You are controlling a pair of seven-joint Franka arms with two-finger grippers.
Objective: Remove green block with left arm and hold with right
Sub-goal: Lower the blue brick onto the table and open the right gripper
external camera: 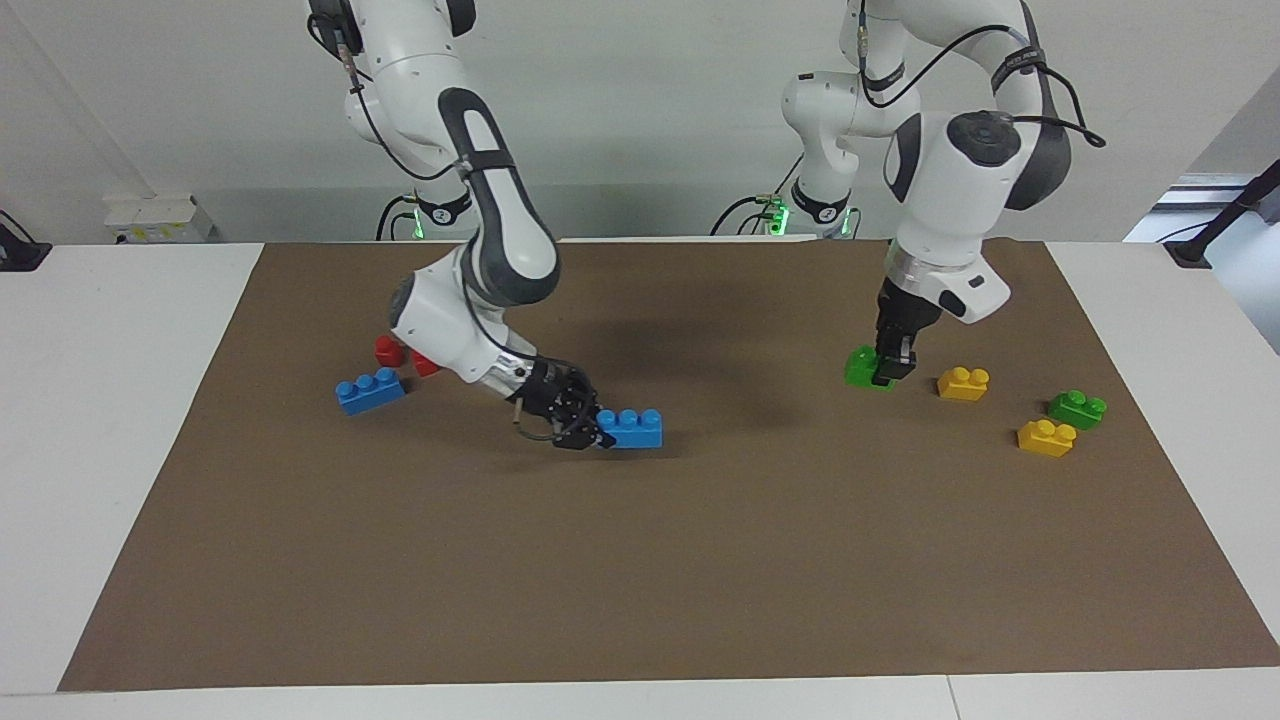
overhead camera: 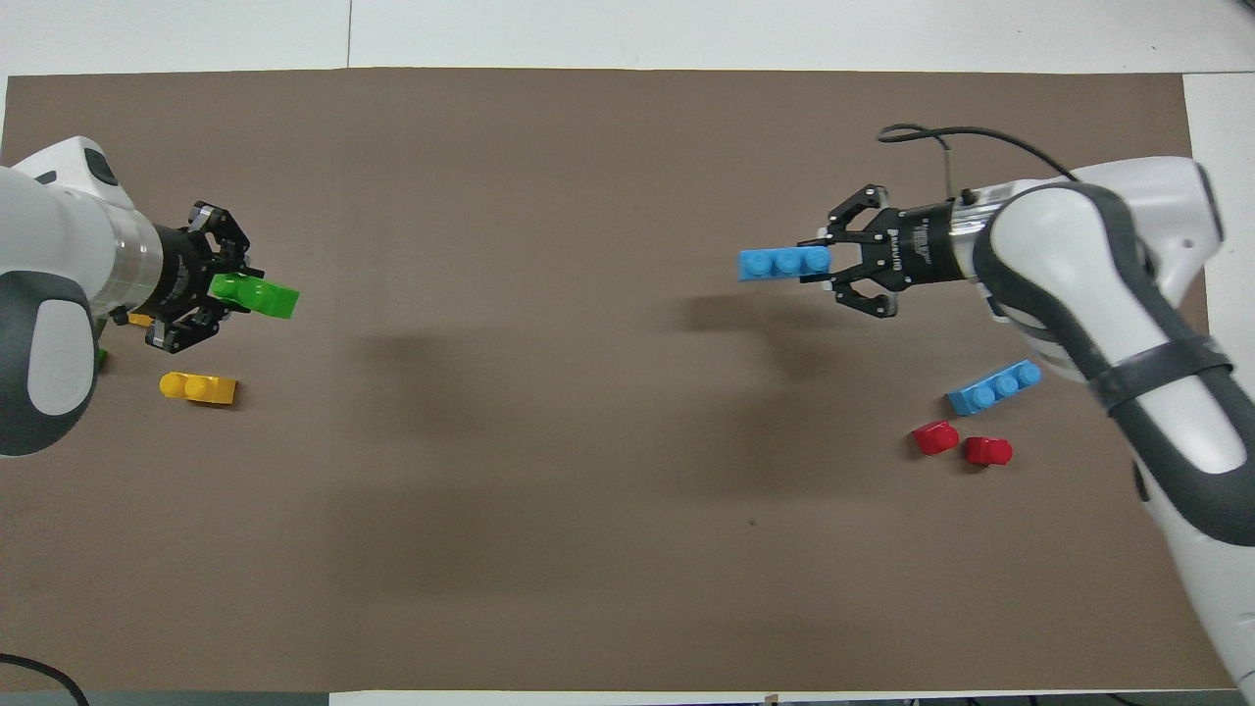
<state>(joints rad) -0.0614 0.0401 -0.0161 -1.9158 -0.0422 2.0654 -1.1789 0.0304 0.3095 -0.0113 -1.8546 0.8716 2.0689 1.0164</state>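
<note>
From the facing view, my left gripper [external camera: 890, 368] hangs straight down at the left arm's end of the brown mat [external camera: 640, 560], its fingers pinched shut on the green block [external camera: 862, 368], which is well clear of the mat. My right gripper [external camera: 583, 425] is in the air, slanted, near the middle of the mat, closed on one end of a blue three-stud brick [external camera: 633, 428]. So the green block is well apart from my right gripper, toward the left arm's end; my left arm alone has it. A second green brick [external camera: 1078, 408] and two yellow bricks [external camera: 963, 383] [external camera: 1046, 438] lie close by, untouched. Another blue brick [external camera: 370, 391] and red pieces [external camera: 388, 350] rest at the right arm's end.

From overhead, the green block [overhead camera: 257, 293] juts out from my left gripper [overhead camera: 218, 287], its long axis pointing across the table toward my right gripper [overhead camera: 833, 265]. The blue three-stud brick [overhead camera: 784, 264] points back at it, the two nearly in one line.

There is small white lettering on my right gripper's body, too fine for me to read; I see no other writing.
</note>
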